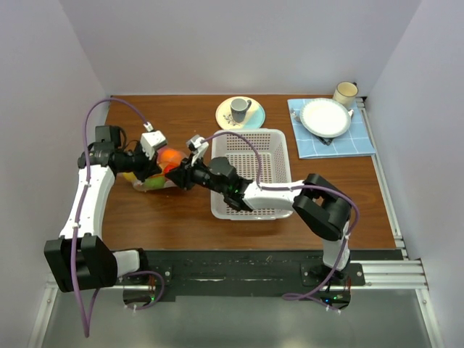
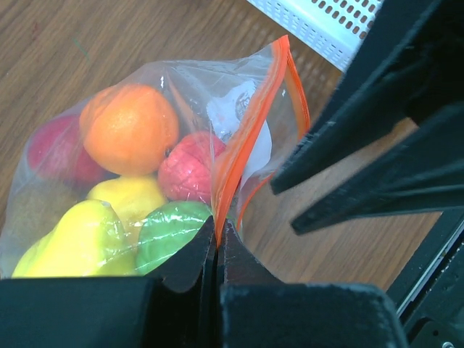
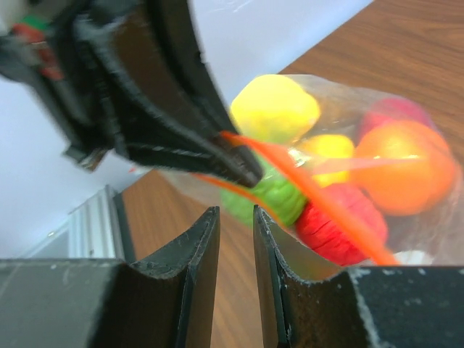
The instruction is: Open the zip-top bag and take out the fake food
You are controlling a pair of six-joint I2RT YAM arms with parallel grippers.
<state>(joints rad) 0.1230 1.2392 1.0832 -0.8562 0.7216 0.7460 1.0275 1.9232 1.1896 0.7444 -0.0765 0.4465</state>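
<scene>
A: Any writing to read?
B: Nothing legible. A white piece (image 2: 233,116) inside the zip-top bag (image 2: 181,76) carries a dark mark, too blurred to make out.
A: Where does the bag sit?
B: On the wooden surface (image 2: 87,36), just left of the white perforated basket (image 1: 250,174), between the two hands.
A: Which way does it point?
B: In the left wrist view its orange-red zip strip (image 2: 250,130) runs from the fingertips up and away toward the basket's corner. The fake food (image 2: 130,130) bulges to one side of it: an orange, a knobbly red piece, yellow pieces and a green one.
A: And the hands?
B: The left hand (image 2: 216,243) is clenched on the strip's near end. The right hand (image 3: 235,225) has its fingers slightly parted, with only bare wood between them, close beside the strip.
A: What does one camera add?
B: The right wrist view shows the left hand's pinch from the opposite side. Only the top view shows the grey cup (image 1: 239,109) on its saucer (image 1: 255,120), the white plate (image 1: 325,117) on a blue cloth (image 1: 362,145), and a mug (image 1: 345,92) in the far right corner.
</scene>
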